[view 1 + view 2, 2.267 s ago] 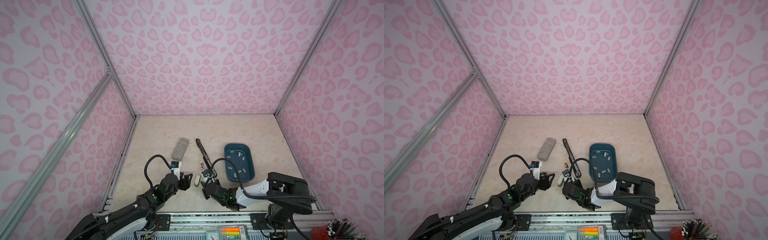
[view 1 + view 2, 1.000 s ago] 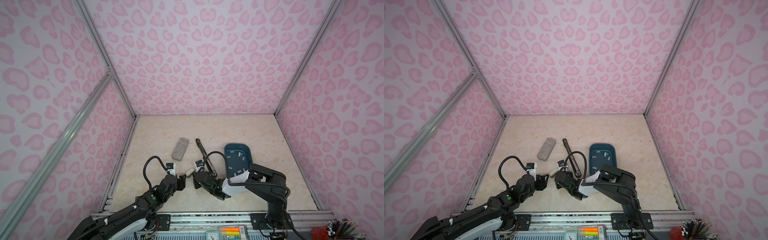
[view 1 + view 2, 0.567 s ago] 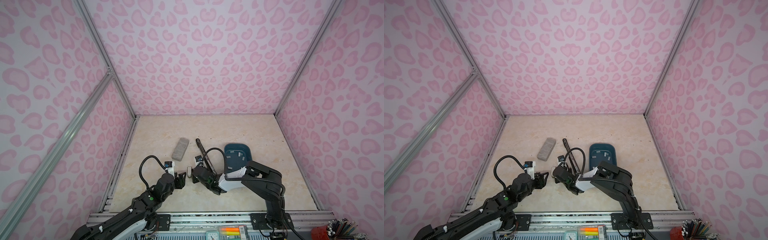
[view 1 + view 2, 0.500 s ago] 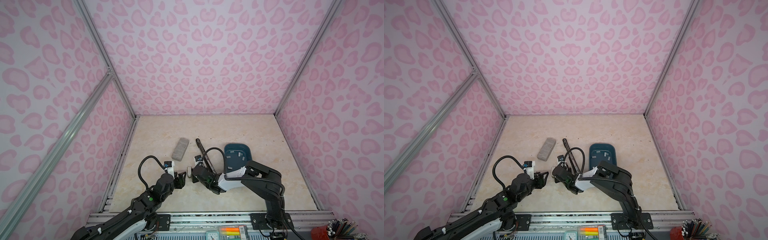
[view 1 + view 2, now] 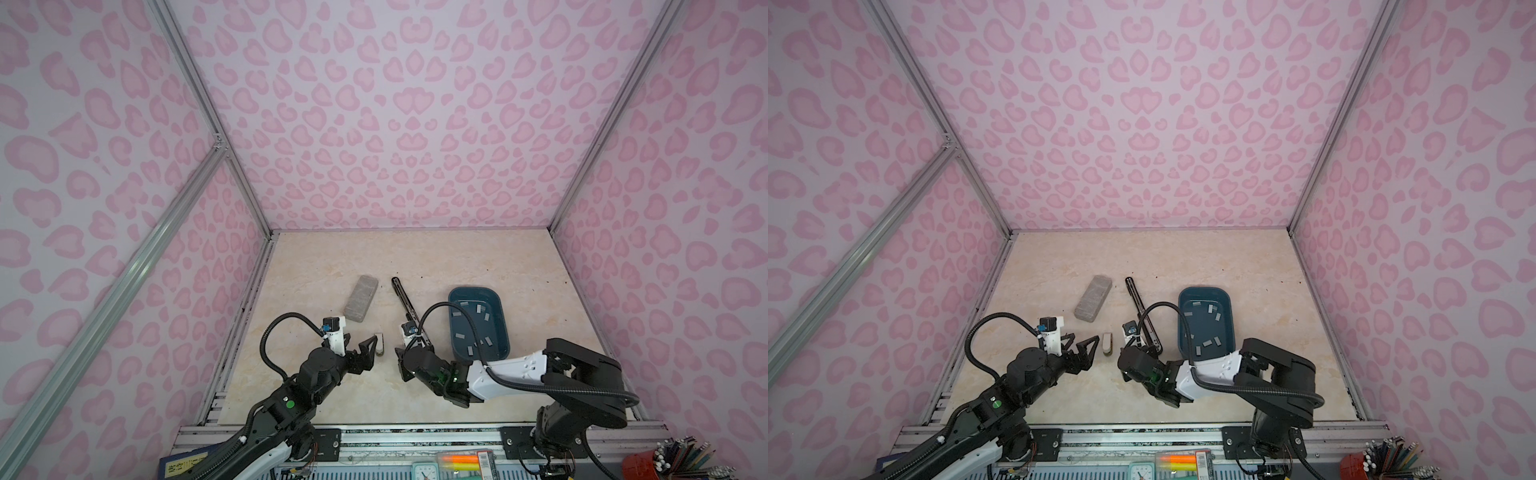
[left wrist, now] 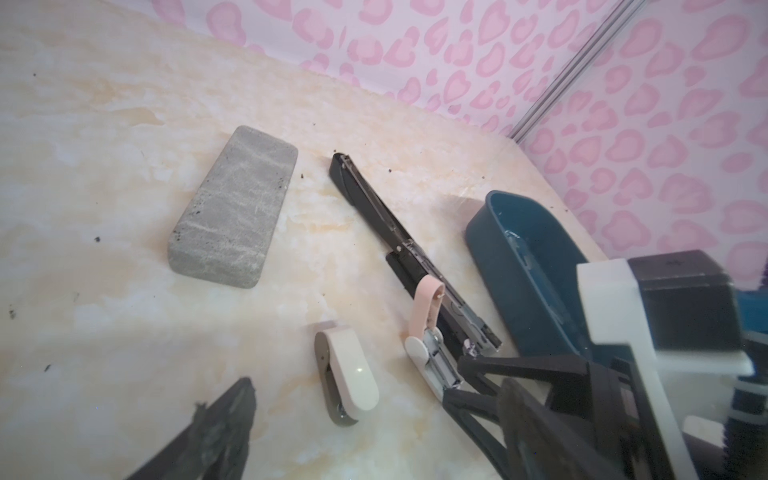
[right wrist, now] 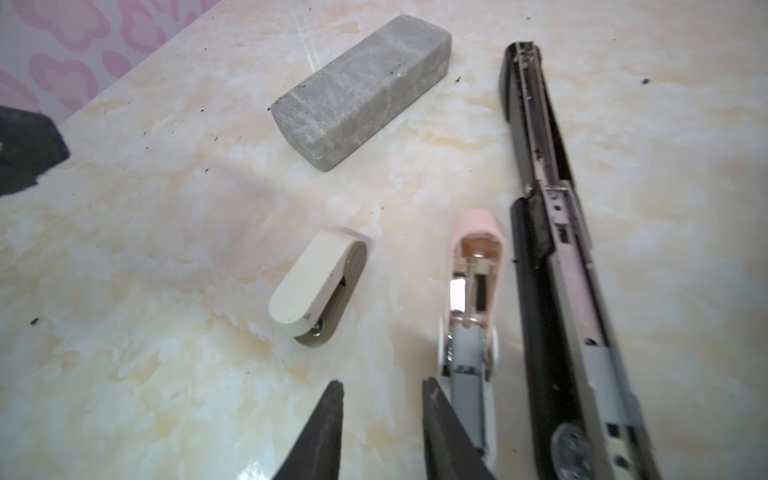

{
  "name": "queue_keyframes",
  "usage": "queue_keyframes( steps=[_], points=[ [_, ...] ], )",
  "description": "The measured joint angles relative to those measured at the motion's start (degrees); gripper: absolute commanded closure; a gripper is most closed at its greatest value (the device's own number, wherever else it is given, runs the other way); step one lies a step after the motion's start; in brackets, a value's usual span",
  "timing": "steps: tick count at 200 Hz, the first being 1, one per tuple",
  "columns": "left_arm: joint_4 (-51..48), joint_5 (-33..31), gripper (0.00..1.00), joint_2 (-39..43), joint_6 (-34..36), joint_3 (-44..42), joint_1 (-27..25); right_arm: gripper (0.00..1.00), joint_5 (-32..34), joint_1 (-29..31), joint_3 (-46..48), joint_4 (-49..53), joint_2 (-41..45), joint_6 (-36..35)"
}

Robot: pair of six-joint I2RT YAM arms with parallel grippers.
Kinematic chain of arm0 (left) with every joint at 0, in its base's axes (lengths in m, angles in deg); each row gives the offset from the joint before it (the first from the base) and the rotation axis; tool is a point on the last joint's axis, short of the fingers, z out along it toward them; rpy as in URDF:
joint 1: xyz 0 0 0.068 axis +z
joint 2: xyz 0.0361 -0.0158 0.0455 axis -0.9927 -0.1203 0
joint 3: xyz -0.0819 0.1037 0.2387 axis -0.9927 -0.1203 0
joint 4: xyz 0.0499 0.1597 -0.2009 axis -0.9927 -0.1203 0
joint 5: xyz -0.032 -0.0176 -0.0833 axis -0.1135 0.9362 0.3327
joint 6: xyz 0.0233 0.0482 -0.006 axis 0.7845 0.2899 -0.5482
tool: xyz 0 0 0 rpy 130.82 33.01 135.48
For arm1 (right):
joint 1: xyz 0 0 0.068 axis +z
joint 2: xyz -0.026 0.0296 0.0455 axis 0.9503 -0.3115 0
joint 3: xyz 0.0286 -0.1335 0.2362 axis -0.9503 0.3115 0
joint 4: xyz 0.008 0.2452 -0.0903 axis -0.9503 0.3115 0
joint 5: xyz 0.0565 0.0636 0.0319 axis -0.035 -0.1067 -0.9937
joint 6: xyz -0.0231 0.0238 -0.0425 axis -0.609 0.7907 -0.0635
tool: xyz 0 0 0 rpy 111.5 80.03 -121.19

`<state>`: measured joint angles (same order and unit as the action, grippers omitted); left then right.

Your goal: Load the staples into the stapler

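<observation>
The black stapler [image 5: 402,297] [image 7: 540,166] lies opened out flat on the table. The staples [image 5: 478,309] lie loose in a blue tray [image 5: 457,291] to its right. My left gripper [image 5: 371,353] [image 6: 374,382] is wide open. A small cream stapler [image 6: 349,374] [image 5: 379,344] lies on the table between its fingers, untouched. My right gripper [image 5: 398,363] [image 7: 383,384] is open by a narrow gap with nothing in it. One of its fingers [image 7: 440,415] is next to the white end of an opened pink stapler [image 7: 473,266], which lies along the black one.
A large grey speckled block [image 5: 361,303] [image 6: 237,208] lies left of the black stapler's far end. Pink patterned walls enclose the table on three sides. The two grippers face each other closely near the front edge.
My left gripper has opened wide. My right gripper has parted its jaws and drawn back to the right.
</observation>
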<state>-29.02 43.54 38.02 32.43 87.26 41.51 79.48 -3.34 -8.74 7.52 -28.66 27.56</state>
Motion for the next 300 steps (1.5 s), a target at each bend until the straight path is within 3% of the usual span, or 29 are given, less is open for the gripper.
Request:
queue_keyframes(
  steps=[50,89,168,229,300],
  points=[
    [-0.2,0.3,0.04,13.0,-0.2,-4.9,0.0,0.48,7.4,-0.2,8.2,-0.3,9.1,-2.2],
    [-1.2,1.5,0.04,18.3,-0.2,-6.1,0.0,0.41,3.0,-3.7,15.5,-5.1,10.8,-2.8],
    [-0.6,2.7,0.01,7.6,-0.2,-4.0,0.0,0.43,-5.5,-4.1,14.8,-11.1,5.5,-5.0],
    [1.1,3.1,0.03,0.7,-0.2,-1.9,0.1,0.47,-7.3,-4.1,8.1,-10.6,-3.7,-5.7],
    [1.9,3.2,0.02,0.6,-0.2,-1.8,0.7,0.52,-5.8,-4.1,6.1,-9.7,-7.1,-5.6]
  ],
)
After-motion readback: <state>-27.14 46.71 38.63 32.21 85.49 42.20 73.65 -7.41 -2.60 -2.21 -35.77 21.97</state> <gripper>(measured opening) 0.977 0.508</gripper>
